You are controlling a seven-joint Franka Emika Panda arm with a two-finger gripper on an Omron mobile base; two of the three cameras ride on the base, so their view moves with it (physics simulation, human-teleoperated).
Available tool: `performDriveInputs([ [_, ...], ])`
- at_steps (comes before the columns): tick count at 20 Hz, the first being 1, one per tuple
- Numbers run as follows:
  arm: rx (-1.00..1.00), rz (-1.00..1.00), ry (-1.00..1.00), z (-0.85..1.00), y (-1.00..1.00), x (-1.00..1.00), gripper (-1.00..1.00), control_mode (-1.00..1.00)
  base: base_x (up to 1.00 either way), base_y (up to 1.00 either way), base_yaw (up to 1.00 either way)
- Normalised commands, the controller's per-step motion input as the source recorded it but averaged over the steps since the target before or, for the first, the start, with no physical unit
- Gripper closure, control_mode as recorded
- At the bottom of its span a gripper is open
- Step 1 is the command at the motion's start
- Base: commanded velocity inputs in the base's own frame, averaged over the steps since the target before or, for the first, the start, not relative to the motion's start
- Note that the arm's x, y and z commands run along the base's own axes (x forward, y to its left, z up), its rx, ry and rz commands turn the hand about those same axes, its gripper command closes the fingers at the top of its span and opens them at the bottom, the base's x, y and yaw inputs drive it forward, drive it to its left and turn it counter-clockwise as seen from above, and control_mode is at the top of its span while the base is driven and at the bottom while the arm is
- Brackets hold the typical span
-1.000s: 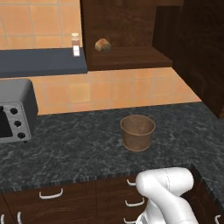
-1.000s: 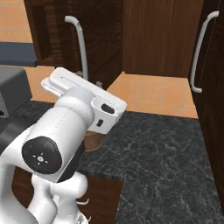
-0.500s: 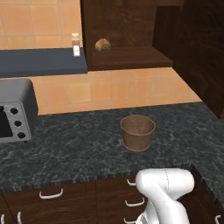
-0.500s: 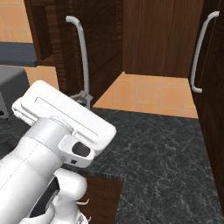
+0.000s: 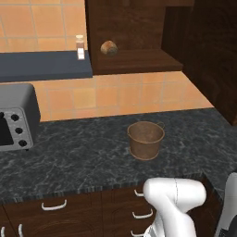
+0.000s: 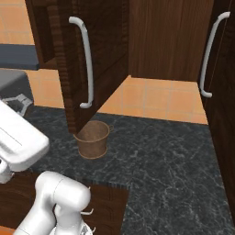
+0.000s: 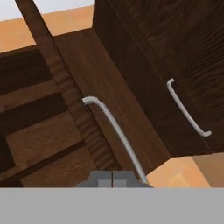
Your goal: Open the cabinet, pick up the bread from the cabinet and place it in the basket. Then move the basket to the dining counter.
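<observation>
From the left base view, the cabinet (image 5: 139, 41) stands open, the bread (image 5: 109, 47) on its shelf, and the basket (image 5: 145, 140) waits below on the black granite counter (image 5: 69, 157); my next job, I judge, is to reach that loaf. In the right base view the open door (image 6: 98, 59) with its silver handle (image 6: 86, 62) hangs just above the basket (image 6: 93, 139), so I should swing wide around its edge. In the hand view my gripper (image 7: 112, 178) is clenched on nothing, fingers together near the handle's (image 7: 114, 131) lower end; I must spread them before approaching the bread.
</observation>
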Motion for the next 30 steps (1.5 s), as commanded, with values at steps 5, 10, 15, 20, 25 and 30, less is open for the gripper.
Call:
performDriveInputs([
  [5, 0.00, -0.18, 0.00, -0.03, 0.99, 0.22, 1.00, -1.00, 0.00, 0.00, 0.00],
  [10, 0.00, -0.12, 0.08, -0.15, 0.49, 0.80, 1.00, -1.00, 0.00, 0.00, 0.00],
  [15, -0.03, -0.04, 0.24, -0.01, 0.27, 0.73, 1.00, -1.00, 0.00, 0.00, 0.00],
  [20, 0.00, 0.26, 0.09, 0.00, 0.01, 0.56, 1.00, -1.00, 0.00, 0.00, 0.00],
  [25, 0.00, 0.44, 0.11, -0.04, 0.12, 0.49, 1.00, -1.00, 0.00, 0.00, 0.00],
  [30, -0.11, 0.17, 0.22, 0.01, 0.21, 0.74, 1.00, -1.00, 0.00, 0.00, 0.00],
])
